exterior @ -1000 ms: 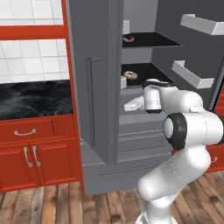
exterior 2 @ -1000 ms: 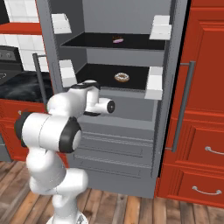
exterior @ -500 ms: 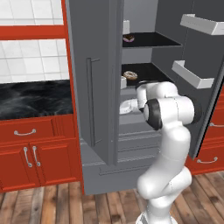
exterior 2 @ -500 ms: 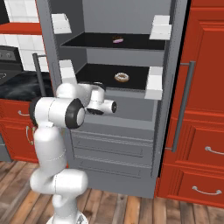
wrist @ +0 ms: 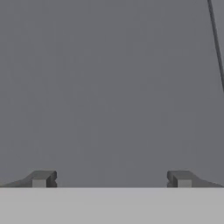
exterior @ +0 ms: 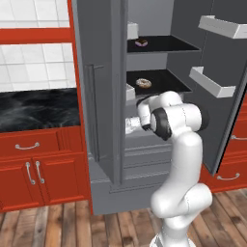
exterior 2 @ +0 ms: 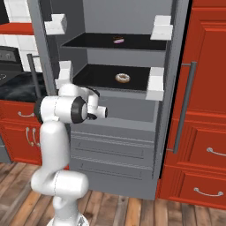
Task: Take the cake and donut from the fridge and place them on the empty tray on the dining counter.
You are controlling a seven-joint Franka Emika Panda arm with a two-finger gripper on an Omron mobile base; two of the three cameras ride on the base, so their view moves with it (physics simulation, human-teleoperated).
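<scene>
Two fridge doors stand open; the arm has swung in toward the cavity over the last second, and is pushing the left door further open. Jaws spread wide, empty, facing the flat grey inner side of the left fridge door. Donut lies on the lower black shelf, above and beyond the jaws. A small pinkish item on the upper shelf, higher again, is too small to identify.

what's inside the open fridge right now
On the lower black shelf sits the donut. The upper shelf holds a small pink item, too small to identify. White door bins look empty from here. The drawers' contents are hidden.
</scene>
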